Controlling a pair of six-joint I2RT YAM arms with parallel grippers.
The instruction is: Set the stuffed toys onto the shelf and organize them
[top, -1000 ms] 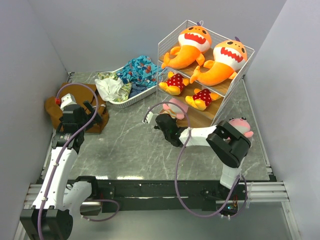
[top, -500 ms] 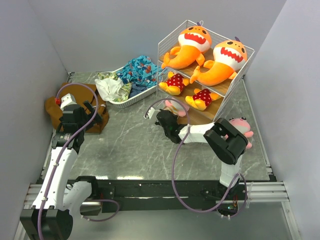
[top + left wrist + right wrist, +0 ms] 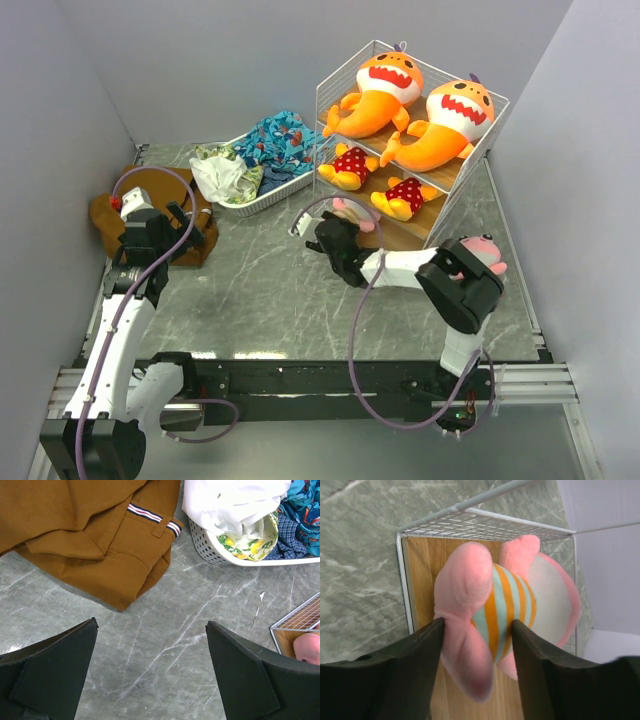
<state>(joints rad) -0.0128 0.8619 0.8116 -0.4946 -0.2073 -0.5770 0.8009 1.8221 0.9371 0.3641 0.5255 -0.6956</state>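
1. While the right gripper (image 3: 477, 630) is opening, you release one pink striped plush (image 3: 495, 600) from between its dark fingers (image 3: 395, 675), over the lowest plank (image 3: 422, 580) of the shelf (image 3: 485, 515), near the plank's 10 o'clock corner. Whether it touches the wood cannot be told.
2. Axis: in the right wrist view the plush lies slantwise, from about 7 o'clock up to 1 o'clock, its pale face towards 2 o'clock and deeper into the tier.
3. Second pink plush (image 3: 480, 247): on the table (image 3: 260, 290) at 3 o'clock in the top view, against the right arm. The left arm is well apart.
4. Left gripper (image 3: 151, 625): spread wide, holding nothing, with the brown cloth (image 3: 85, 535) at 11 o'clock and the basket (image 3: 215, 550) at 1 o'clock.
5. Materials: yielding fleece with orange and teal stripes; rigid white wire grid; smooth wood.
6. Shelved: shark plushes (image 3: 385, 85) on the top tier, dolls (image 3: 350, 165) on the middle tier.
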